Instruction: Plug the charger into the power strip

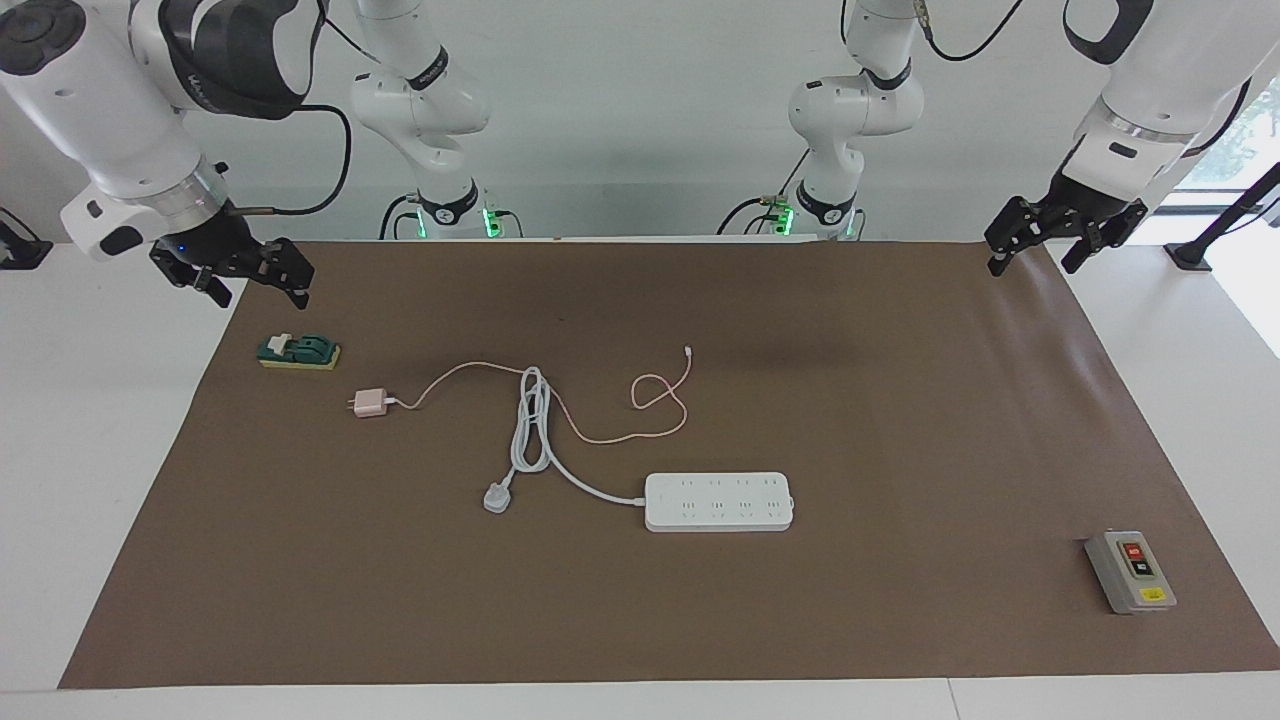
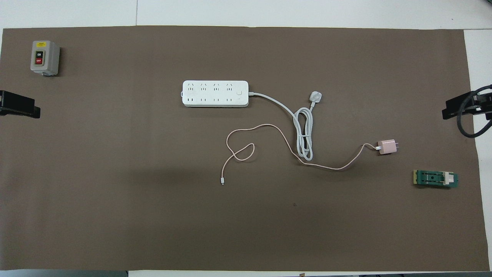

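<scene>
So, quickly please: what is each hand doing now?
Left hand: open, holding nothing.
Right hand: open, holding nothing.

power strip (image 1: 719, 502) smooth glossy white plastic; charger (image 1: 371, 403) pale pink plastic, metal prongs; mat (image 1: 900, 400) matt brown paper.

This is a robotics lab. White robot arms (image 1: 420, 90) stand bolted along one edge of a white table (image 1: 90, 480) before a bare pale wall, and a plain brown mat (image 1: 900, 450) covers the table. Loose test pieces lie spread on it: a power strip (image 1: 719, 502), a charger (image 1: 370, 403) and a grey switch box (image 1: 1130, 571).
</scene>
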Available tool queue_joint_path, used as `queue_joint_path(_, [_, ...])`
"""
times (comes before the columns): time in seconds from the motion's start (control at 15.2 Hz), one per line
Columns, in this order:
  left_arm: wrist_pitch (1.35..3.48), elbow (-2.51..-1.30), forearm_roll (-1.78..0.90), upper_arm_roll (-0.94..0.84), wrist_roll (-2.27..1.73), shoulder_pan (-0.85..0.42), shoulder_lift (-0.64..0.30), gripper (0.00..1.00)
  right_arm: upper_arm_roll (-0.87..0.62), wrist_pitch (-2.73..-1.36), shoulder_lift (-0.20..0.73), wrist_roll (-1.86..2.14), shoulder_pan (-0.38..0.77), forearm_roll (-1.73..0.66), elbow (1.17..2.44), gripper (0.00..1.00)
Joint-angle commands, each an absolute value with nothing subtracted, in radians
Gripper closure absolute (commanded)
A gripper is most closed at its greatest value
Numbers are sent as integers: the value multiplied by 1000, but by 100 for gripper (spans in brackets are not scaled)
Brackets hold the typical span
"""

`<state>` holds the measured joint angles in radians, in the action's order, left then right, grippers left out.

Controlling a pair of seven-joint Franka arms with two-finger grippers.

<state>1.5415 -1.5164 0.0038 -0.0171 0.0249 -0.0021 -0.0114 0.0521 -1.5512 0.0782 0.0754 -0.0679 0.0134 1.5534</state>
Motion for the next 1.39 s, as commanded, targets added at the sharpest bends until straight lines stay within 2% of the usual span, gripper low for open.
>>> queue_joint_path(0.0, [1557,-1517,17,-23,18,-1,-31,0,75,-1551,63,45,-81,-46,1577,0])
queue_joint_path(0.2, [1586,-1517,17,-26,17,-18,-52,0,78,-1568,40,-318,-68,-69,1628,0])
queue_joint_path(0.46, [1614,-1513,9,-26,6,-46,-78,0,77,-1606,52,-519,-66,-74,1675,0])
queue_joint_path(0.66, [1605,-1522,-12,-31,-9,-48,-81,0,75,-1684,51,-719,-66,-83,1779,0])
queue_joint_path(0.79, [1580,-1513,-157,-28,-5,-54,-95,0,77,-1748,52,-820,-77,-150,1853,0])
queue_joint_path(0.99, [1577,-1503,-196,-37,-14,-77,-95,0,78,-1877,57,-943,-87,-237,1948,0])
queue_joint_path(1.32, [1578,-1531,-533,-40,-20,-83,-129,0,81,-1954,127,-1043,-149,-382,1956,0])
